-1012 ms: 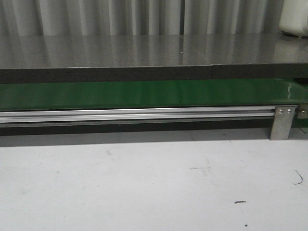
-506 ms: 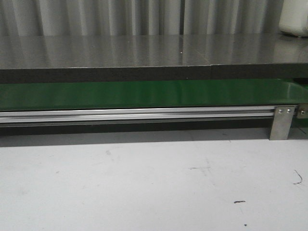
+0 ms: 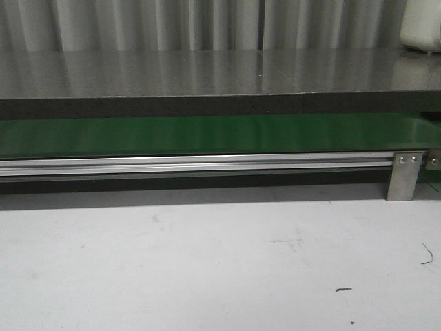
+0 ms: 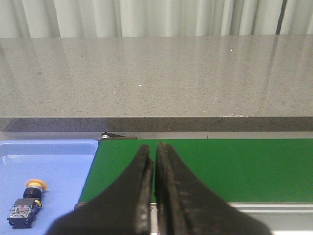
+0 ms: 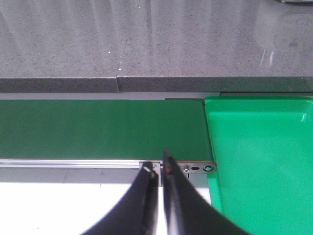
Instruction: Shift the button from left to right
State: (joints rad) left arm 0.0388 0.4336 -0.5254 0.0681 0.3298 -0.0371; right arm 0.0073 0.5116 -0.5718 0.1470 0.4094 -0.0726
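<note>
Two grippers, left (image 4: 154, 169) and right (image 5: 159, 183), both clenched and empty (neither appears in the front view). The button (image 4: 27, 204) lies in the blue tray (image 4: 63, 147), at eight o'clock of the left fingertips. Step in hand: pre-reach; next, the left jaws must part and descend over it.

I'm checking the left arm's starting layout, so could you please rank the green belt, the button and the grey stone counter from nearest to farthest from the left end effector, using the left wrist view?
1. Green belt: directly beyond the left end effector.
2. Button: off to one side, lying in the blue tray.
3. Grey stone counter: across the belt, farthest.
</note>
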